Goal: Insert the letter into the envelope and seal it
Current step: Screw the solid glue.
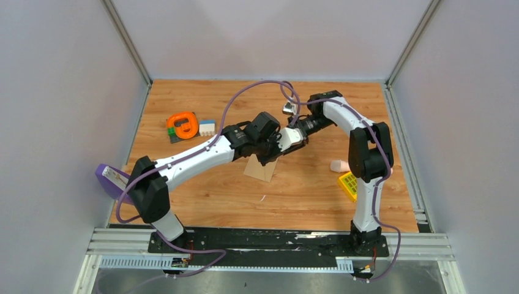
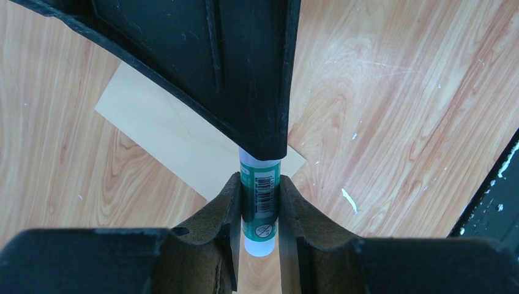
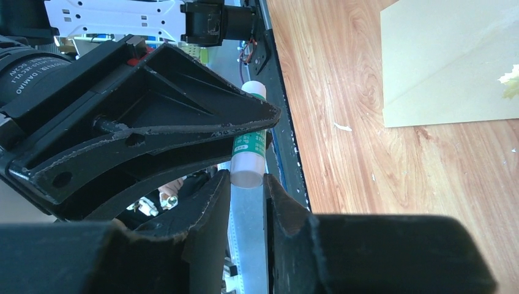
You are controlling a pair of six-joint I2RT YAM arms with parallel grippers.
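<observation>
The tan kraft envelope (image 1: 261, 171) lies flat mid-table; it also shows in the left wrist view (image 2: 165, 131) and, with a fold seam, in the right wrist view (image 3: 447, 61). The letter is not in view. Both grippers meet high above the envelope. My left gripper (image 1: 272, 156) (image 2: 260, 184) is shut on a green-and-white glue stick (image 2: 260, 205). My right gripper (image 1: 281, 147) (image 3: 246, 182) is shut on the white end of the same glue stick (image 3: 250, 153). Each gripper hides part of the stick from the other's camera.
An orange ring-shaped object (image 1: 183, 124) and a white-and-blue block (image 1: 207, 127) lie at the back left. A pale pink object (image 1: 338, 165) and a yellow grid piece (image 1: 349, 185) lie at the right near the right arm. A purple object (image 1: 110, 179) sits at the left edge. Grey walls enclose the table.
</observation>
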